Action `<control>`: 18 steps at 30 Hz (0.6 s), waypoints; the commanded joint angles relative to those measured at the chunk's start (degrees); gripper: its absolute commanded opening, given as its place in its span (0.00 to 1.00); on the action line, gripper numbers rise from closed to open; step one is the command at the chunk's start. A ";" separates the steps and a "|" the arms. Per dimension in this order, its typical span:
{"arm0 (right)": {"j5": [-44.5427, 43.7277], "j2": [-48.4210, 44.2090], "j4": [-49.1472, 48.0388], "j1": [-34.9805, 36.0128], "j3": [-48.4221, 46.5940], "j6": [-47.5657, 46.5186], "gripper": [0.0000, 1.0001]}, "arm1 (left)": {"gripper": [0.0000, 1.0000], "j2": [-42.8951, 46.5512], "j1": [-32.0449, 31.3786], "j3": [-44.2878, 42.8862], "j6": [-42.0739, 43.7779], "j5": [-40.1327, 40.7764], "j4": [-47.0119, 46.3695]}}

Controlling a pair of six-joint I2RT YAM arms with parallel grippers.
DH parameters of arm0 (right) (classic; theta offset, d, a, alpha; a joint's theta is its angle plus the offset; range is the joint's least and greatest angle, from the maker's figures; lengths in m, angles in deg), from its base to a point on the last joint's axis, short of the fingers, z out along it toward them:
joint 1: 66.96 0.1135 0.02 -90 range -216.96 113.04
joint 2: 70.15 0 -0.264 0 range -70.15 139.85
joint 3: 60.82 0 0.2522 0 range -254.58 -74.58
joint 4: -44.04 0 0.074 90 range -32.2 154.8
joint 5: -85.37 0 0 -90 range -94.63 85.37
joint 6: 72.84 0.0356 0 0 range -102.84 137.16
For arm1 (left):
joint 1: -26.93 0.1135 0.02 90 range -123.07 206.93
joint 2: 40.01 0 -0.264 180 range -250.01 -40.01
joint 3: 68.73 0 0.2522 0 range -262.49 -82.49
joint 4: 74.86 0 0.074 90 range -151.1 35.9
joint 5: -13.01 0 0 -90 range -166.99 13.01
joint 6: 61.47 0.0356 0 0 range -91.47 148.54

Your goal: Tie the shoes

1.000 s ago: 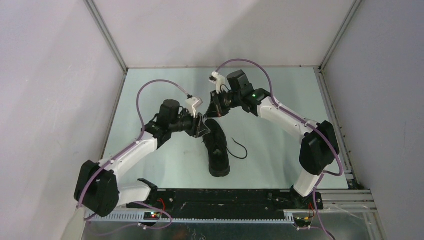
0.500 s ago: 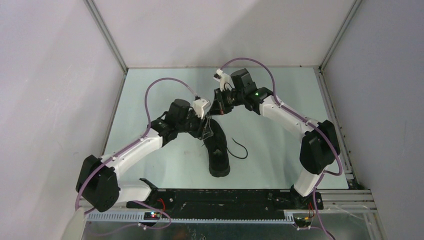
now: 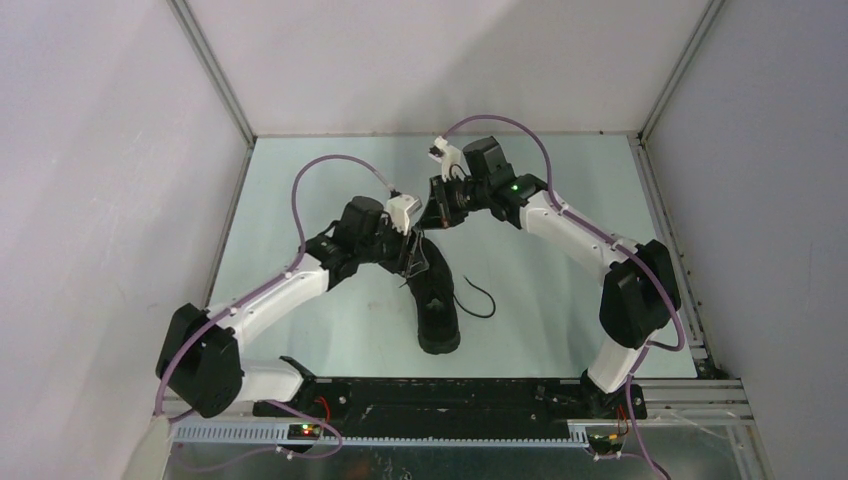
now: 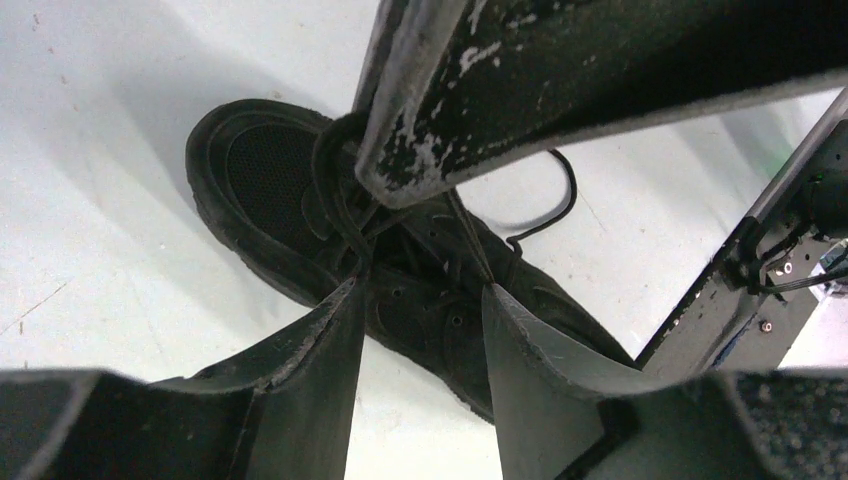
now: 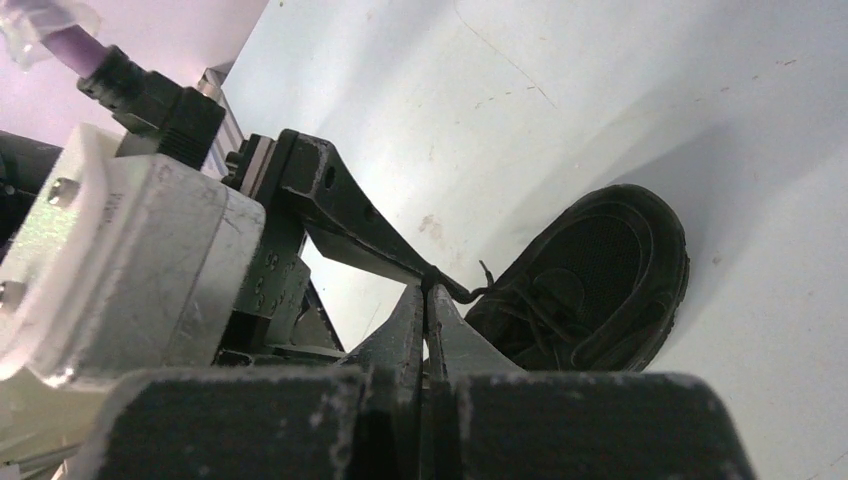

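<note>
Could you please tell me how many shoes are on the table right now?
1. A single black sneaker lies centrally, beneath the open left end effector; the right end effector pinches its lace. No second shoe shows, and little is hidden.

I am looking through all three views, and I am not finding any words, numbers, brand marks or signs that I can read. The black shoe (image 3: 440, 315) is not showing me any label I can make out either.
</note>
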 commanded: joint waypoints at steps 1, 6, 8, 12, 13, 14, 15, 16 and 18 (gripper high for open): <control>0.05 -0.58 -3.18 -0.87 -0.25 0.26 0.00 | 0.53 -1.87 -1.26 -3.73 -2.03 -0.39 -3.34; 0.32 -0.68 -3.24 -1.39 -0.11 0.33 0.00 | 0.50 -2.57 -1.94 -3.88 -1.62 -0.48 -3.47; 0.52 -0.60 -3.24 -1.61 -0.02 0.44 0.00 | 0.48 -2.50 -2.07 -3.53 -1.11 -0.41 -3.38; 0.59 -0.53 -3.44 -2.04 0.16 0.57 0.00 | 0.46 -2.20 -2.10 -2.52 -0.14 0.28 -3.08; 0.59 -0.53 -3.47 -2.09 0.17 0.61 0.00 | 0.44 -2.17 -2.05 -2.25 0.08 0.47 -3.06; 0.71 -0.54 -3.56 -2.10 0.18 0.61 0.00 | 0.43 -2.10 -2.09 -1.90 0.19 0.56 -3.10; 0.69 -0.54 -3.54 -2.13 0.22 0.55 0.00 | 0.41 -2.02 -2.09 -1.68 0.40 0.61 -3.44; 0.69 -0.58 -3.57 -2.21 0.25 0.54 0.00 | 0.40 -2.03 -2.10 -1.30 0.48 0.58 -3.60; 0.68 -0.65 -3.53 -2.33 0.34 0.32 0.00 | 0.37 -2.09 -2.10 -0.71 1.05 0.61 -4.14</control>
